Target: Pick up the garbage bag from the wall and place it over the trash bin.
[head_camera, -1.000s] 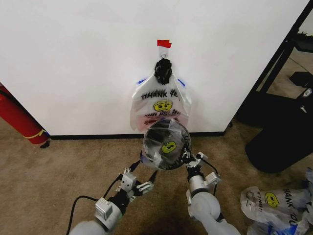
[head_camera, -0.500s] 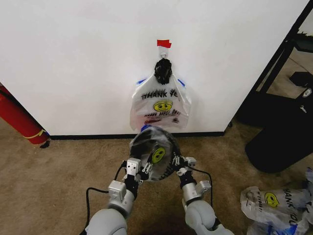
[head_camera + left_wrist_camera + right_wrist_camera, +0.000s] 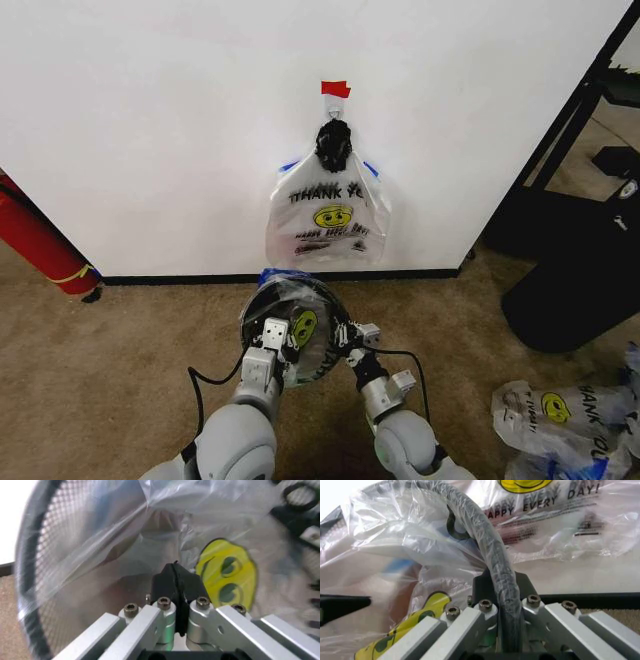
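Trash bin: the black wire-mesh trash bin [image 3: 293,328] sat lower centre of the head view, tipped with its mouth toward the camera, held by the right claw alone above the carpet.
Garbage bag: a translucent smiley garbage bag [image 3: 300,325] already lay inside and over the trash bin's rim.
Left claw: the left claw [image 3: 272,338] sat over the middle of the bin's mouth, pads pressed together on the garbage bag film in the left wrist view.
Right claw: the right claw [image 3: 345,335] pinched the bin's rim at the right edge.
Wall: another printed bag [image 3: 328,215] hung from a hook on the wall [image 3: 150,120], directly above the bin in frame.
Key relation: the right claw on the rim, the left claw well inside it over the mouth.
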